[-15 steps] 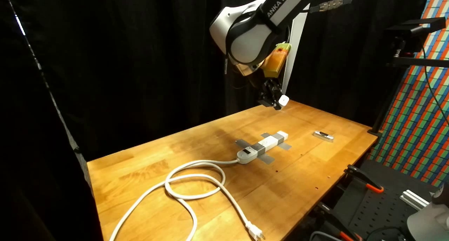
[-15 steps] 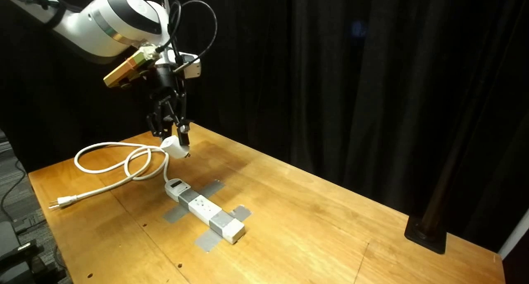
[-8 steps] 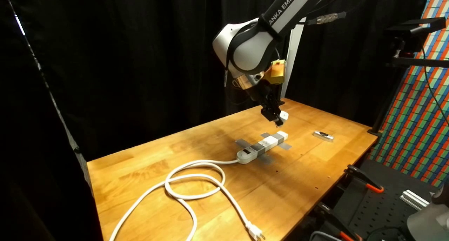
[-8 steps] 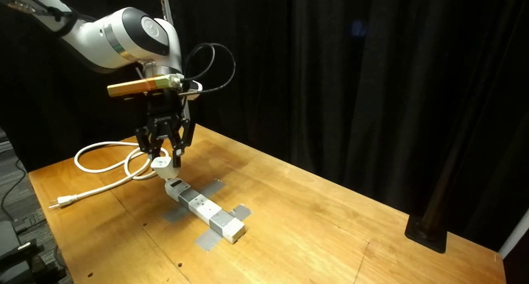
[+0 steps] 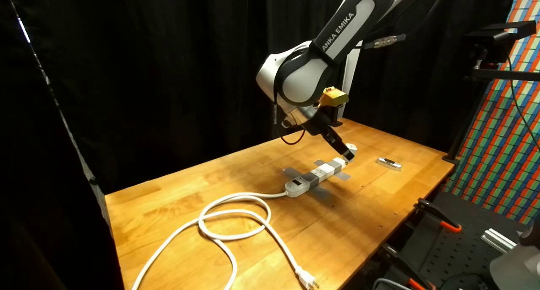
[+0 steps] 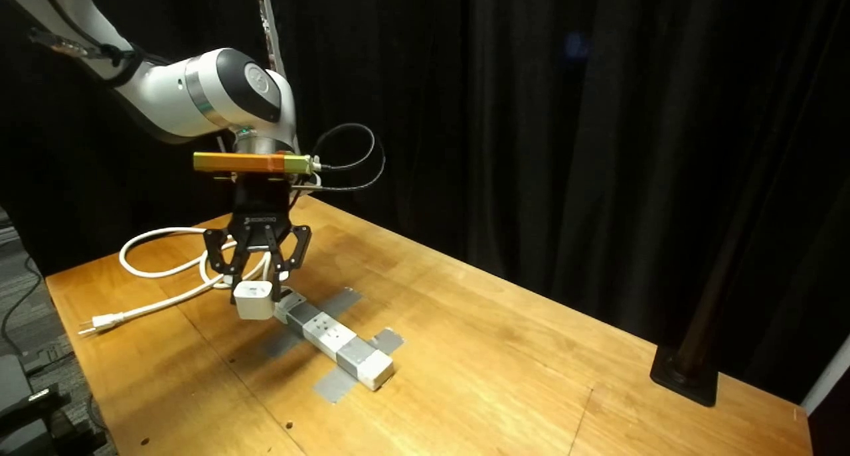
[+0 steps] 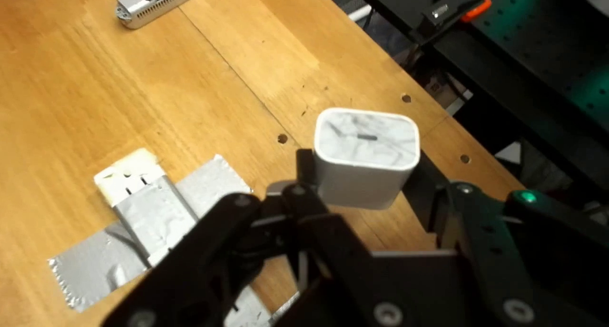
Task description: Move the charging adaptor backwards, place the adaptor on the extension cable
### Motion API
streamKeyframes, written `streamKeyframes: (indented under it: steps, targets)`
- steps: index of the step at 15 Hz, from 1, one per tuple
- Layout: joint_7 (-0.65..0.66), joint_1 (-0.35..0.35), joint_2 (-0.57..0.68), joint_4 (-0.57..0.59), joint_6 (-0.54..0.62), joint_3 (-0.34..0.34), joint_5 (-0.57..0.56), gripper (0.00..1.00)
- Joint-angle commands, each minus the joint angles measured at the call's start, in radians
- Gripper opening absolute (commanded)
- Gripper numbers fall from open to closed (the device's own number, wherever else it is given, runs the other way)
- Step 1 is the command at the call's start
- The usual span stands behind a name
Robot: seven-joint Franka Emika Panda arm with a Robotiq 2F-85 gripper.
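The charging adaptor [image 6: 254,303], a small white block, is held between the fingers of my gripper [image 6: 255,297]. Its marbled end face with a dark slot points up at the camera in the wrist view [image 7: 366,184]. My gripper [image 7: 364,170] is shut on its two sides. The extension cable's power strip [image 6: 329,333] is taped to the table with grey tape. In the wrist view the strip's end [image 7: 135,170] lies to the left of the adaptor, partly hidden by the gripper. The adaptor is above the table, apart from the sockets. The white cord [image 5: 236,238] lies loosely coiled.
A small silver and dark flat object [image 5: 389,163] lies beyond the strip's far end; it also shows in the wrist view [image 7: 157,5]. A black post base [image 6: 684,376] stands on the table. Orange-tipped clamps [image 5: 438,216] hold the table's edge [image 5: 392,220].
My gripper has come down towards the table with the adaptor in it, and the wrist has turned. The adaptor is now lower and closer to the strip's height. Strip and cord have not moved.
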Motion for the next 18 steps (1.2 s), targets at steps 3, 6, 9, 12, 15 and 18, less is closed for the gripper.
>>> streamKeyframes:
  steps: [3,6,9,12,15,18]
  targets:
    - [-0.045,-0.031,0.038,0.02,-0.093,0.063,-0.052,0.48]
    - [-0.045,-0.028,0.057,0.033,-0.137,0.08,-0.051,0.48]
    - [-0.045,-0.028,0.057,0.037,-0.144,0.08,-0.051,0.23]
    - [-0.123,-0.032,0.094,0.084,-0.114,0.089,-0.109,0.23]
    - [-0.181,-0.033,0.152,0.141,-0.08,0.094,-0.159,0.23]
    - [-0.245,-0.027,0.215,0.209,-0.074,0.089,-0.22,0.23]
